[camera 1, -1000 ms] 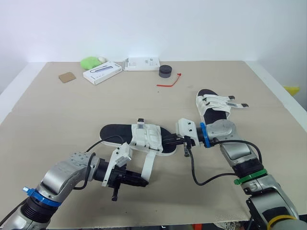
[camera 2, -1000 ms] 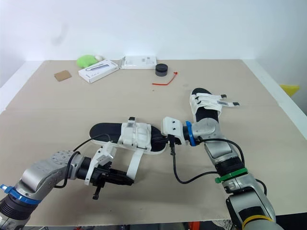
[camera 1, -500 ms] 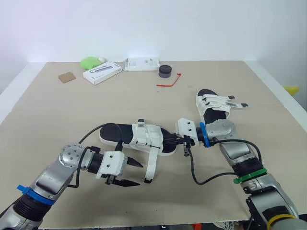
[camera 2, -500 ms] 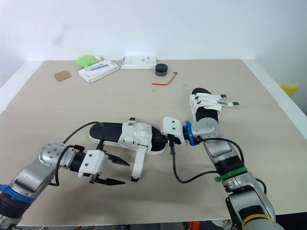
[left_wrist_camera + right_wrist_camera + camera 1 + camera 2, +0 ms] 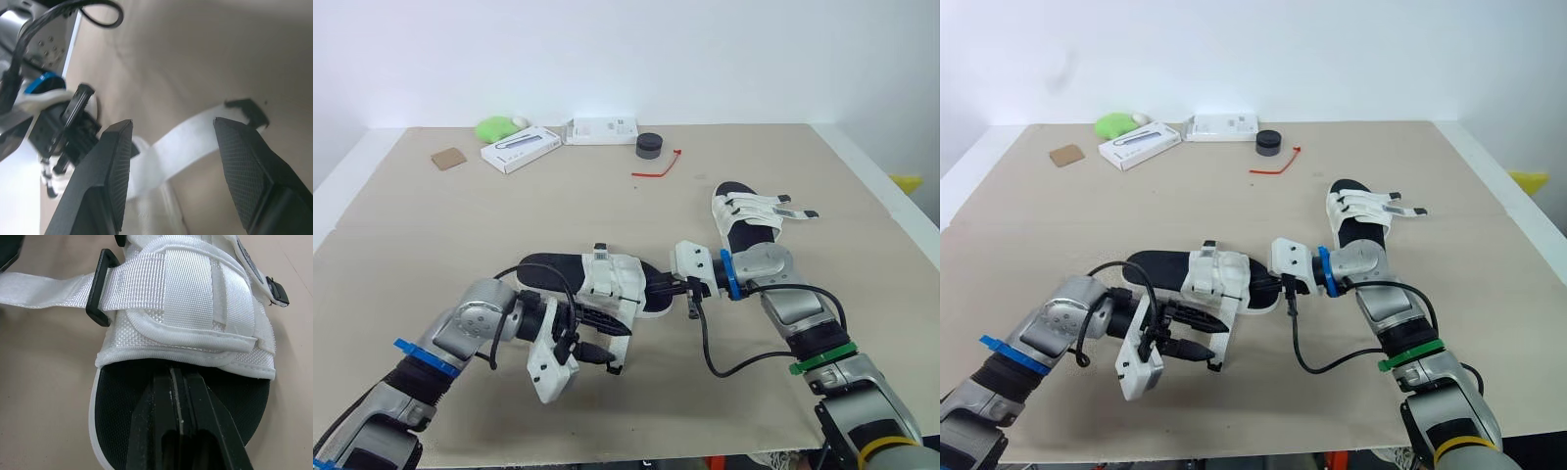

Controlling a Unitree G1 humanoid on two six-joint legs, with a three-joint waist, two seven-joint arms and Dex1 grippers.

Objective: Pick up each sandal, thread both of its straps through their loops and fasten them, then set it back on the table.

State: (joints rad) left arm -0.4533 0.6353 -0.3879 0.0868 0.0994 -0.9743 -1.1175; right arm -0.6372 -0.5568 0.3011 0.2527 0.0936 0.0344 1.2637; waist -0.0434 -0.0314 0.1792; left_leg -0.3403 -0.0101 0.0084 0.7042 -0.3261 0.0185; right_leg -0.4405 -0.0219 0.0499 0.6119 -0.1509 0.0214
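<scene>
Sideways, left tool (image 5: 617, 345) gapes astride the strap (image 5: 195, 139); right tool (image 5: 666, 287), closed, rests on sandal (image 5: 607, 279).

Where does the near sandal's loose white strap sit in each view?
Left eye: loose strap lower centre, trailing from the near sandal between the left hand's fingers.
Right eye: strap lower centre-left.
Left wrist: strap crossing between the fingers.
Right wrist: strap leaving the black loop.
Shared landmark: the sandal's white upper.

Bare table (image 5: 440, 220) lies wide open between the near sandal (image 5: 548, 272) and the far row of boxes (image 5: 522, 148), puck (image 5: 649, 146) and red tie (image 5: 658, 167). On the right, the second sandal (image 5: 744, 220) and a looping black cable (image 5: 705, 345) crowd the approach.
</scene>
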